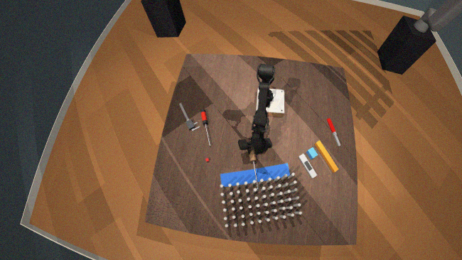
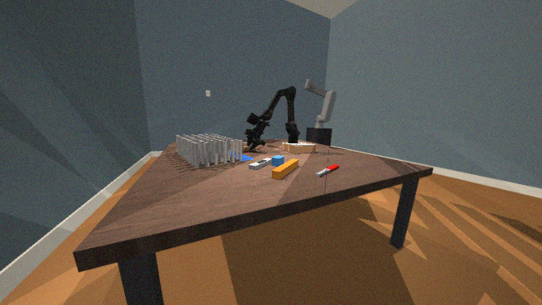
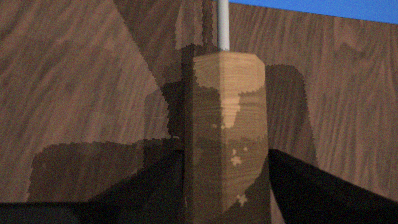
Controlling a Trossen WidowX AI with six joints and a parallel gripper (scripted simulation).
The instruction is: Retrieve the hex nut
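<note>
My gripper (image 1: 252,152) (image 3: 225,158) is shut on the wooden handle (image 3: 230,75) of a tool with a thin metal rod (image 1: 255,172) (image 3: 223,25). The handle lies just outside the blue taped strip (image 1: 231,178) (image 3: 350,6). The rod crosses over the strip, and its far end is among the front rows of spacers in the top view; its tip shape is too small to tell. The metal spacers (image 1: 259,205) (image 2: 200,154) stand upright in several rows behind the strip. The hex nut cannot be made out in any view.
Left of the arm lie a caliper (image 1: 190,124), a red-handled screwdriver (image 1: 204,117) and a small red piece (image 1: 207,160). To the right are a white-and-grey block (image 1: 303,160), a blue cube (image 1: 312,153), an orange bar (image 1: 327,156) and a red-handled tool (image 1: 331,125).
</note>
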